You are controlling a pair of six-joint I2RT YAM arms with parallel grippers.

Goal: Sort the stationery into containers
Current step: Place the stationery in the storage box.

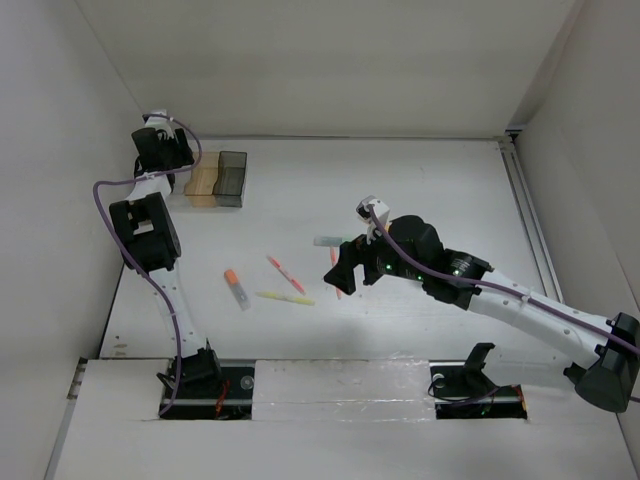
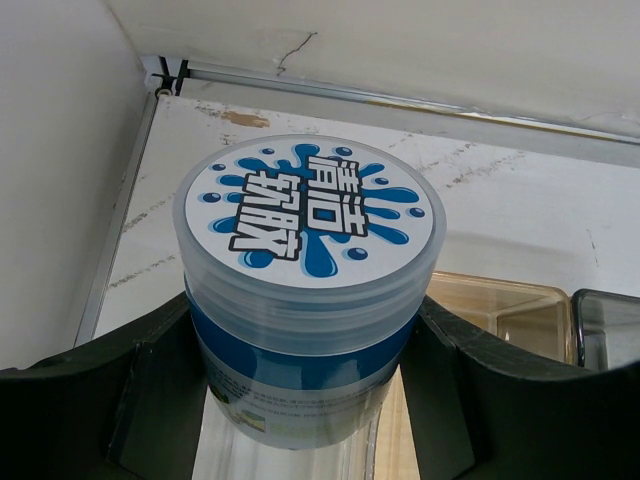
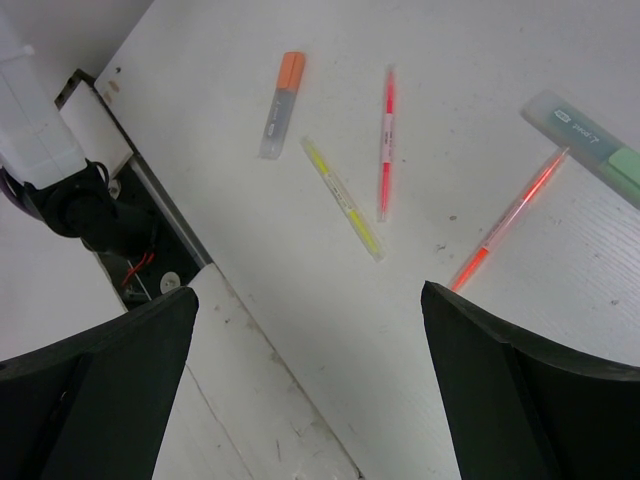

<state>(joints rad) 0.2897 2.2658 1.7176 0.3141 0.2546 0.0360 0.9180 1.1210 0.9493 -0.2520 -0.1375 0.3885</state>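
My left gripper [image 2: 310, 340] is shut on a round tub with a blue-and-white splash label [image 2: 310, 210]. It holds the tub over the clear bin [image 2: 230, 450], with the amber bin [image 2: 500, 315] and the dark grey bin [image 2: 610, 330] to its right. In the top view the left gripper [image 1: 163, 150] is at the far left by the bins [image 1: 218, 180]. My right gripper [image 3: 308, 290] is open and empty above the table. Beyond it lie an orange-capped marker [image 3: 280, 105], a yellow highlighter [image 3: 345, 200], a red pen [image 3: 387, 140], an orange pen [image 3: 510, 220] and a green-capped marker [image 3: 590, 145].
Walls close in the table on the left, back and right. A metal rail [image 1: 528, 215] runs along the right edge. In the top view the pens [image 1: 286, 274] lie mid-table, left of the right gripper [image 1: 350, 268]. The arm bases [image 1: 200, 380] sit at the near edge.
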